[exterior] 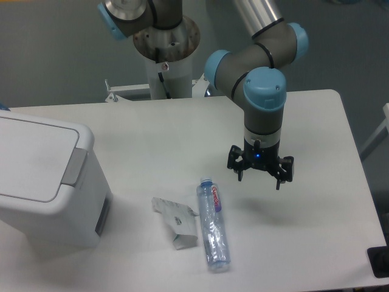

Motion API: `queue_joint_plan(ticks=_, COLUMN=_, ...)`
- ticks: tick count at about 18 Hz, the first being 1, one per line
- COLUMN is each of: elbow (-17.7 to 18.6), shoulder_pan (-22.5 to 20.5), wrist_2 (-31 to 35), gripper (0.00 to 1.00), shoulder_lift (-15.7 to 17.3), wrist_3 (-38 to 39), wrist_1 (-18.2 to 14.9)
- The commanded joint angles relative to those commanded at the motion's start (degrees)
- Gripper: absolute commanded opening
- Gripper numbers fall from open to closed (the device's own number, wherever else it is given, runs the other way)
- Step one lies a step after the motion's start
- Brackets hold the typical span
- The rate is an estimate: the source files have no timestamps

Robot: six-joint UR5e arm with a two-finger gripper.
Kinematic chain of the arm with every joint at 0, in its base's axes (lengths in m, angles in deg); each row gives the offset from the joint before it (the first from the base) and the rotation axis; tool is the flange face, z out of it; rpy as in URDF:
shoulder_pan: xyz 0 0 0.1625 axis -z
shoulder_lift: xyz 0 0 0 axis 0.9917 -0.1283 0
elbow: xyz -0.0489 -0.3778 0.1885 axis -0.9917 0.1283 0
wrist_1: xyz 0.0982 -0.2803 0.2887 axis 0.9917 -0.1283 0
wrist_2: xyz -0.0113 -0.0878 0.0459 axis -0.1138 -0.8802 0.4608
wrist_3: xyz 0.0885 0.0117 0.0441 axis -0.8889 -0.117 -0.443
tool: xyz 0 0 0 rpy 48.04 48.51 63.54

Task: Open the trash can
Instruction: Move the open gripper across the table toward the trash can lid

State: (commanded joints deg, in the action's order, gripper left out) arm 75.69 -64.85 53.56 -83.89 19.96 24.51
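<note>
The trash can (pixel 45 176) sits at the table's (pixel 316 121) left edge, lid down. I judge it stiff, light plastic; I'd press the grey tab (pixel 74 167) on its right rim. Right of it lie a carton (pixel 176 222) and bottle (pixel 214 226). Beyond them my gripper (pixel 261 173) hovers, fingers spread, empty.

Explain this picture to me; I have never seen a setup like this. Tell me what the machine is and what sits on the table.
This is one fixed camera looking down at a white table from the front. The grey jointed machine with blue caps is a robot arm, mounted at the table's far edge. Its black two-finger claw hangs open above the table, holding nothing. At the left stands a large white boxy plastic trash can with its flat lid closed and a grey tab at the rim. Near the front lie a clear plastic bottle on its side and a small crumpled white paper carton.
</note>
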Motion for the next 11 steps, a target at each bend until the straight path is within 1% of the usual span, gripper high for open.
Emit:
queue_joint_plan(ticks=2, elbow=-0.4, shoulder_pan=0.3, wrist_2=-2.4, gripper=1.00, shoulder_lift=0.7, wrist_3=0.6, wrist_1=0.0)
queue_joint_plan(ticks=4, elbow=-0.9, shoulder_pan=0.4, wrist_2=-4.5, gripper=1.00, shoulder_lift=1.6, wrist_3=4.8, wrist_1=0.0)
queue_joint_plan(ticks=6, elbow=-2.5, shoulder_pan=1.3, wrist_2=-6.7, gripper=1.00, shoulder_lift=2.3, wrist_3=8.6, wrist_1=0.0)
queue_joint_plan(ticks=8, elbow=-4.7, shoulder_pan=2.8, wrist_2=-9.0, gripper=1.00, shoulder_lift=2.3, wrist_3=13.3, wrist_1=-0.2)
queue_joint_plan(ticks=11, elbow=-7.0, shoulder_pan=4.8, wrist_2=-10.9, gripper=1.00, shoulder_lift=2.5, wrist_3=19.6, wrist_1=-0.2)
